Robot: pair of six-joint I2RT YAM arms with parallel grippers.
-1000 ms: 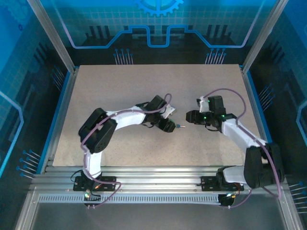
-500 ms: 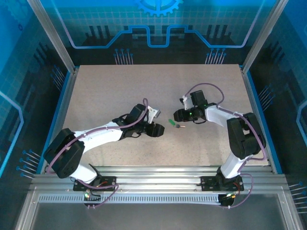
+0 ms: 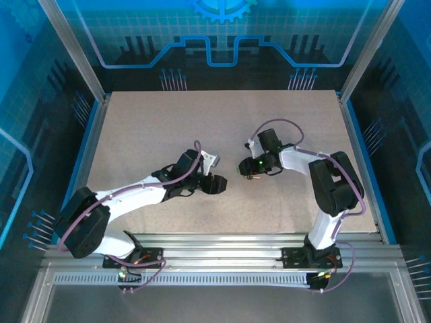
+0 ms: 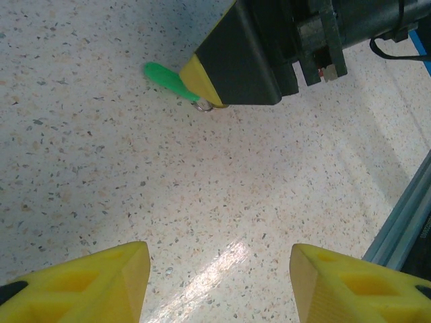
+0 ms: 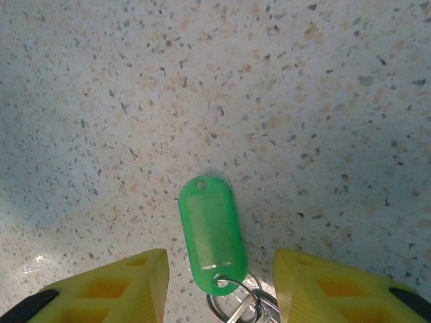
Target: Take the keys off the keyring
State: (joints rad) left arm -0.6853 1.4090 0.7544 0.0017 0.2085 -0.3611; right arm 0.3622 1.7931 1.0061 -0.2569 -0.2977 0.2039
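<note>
Left end effector (image 4: 217, 269): released; both yellow fingers (image 4: 101, 279) stand wide apart with only bare bench between them, nothing grasped.
Right end effector (image 5: 221, 261): released; its yellow fingers (image 5: 121, 282) straddle the lower end of the tag, with a gap on each side.
Green key tag (image 5: 209, 232): lies flat on the bench, its free end pointing away from the right wrist camera.
Keyring (image 5: 230, 306): metal loops joined to the near end of the tag, between the right fingers, cut off by the frame edge.
Bench (image 3: 155, 128): speckled beige surface; the tag and ring lie near its middle.
Arm relation: in the top view the two end effectors face each other, near but apart; the tag sits at the right one.
</note>
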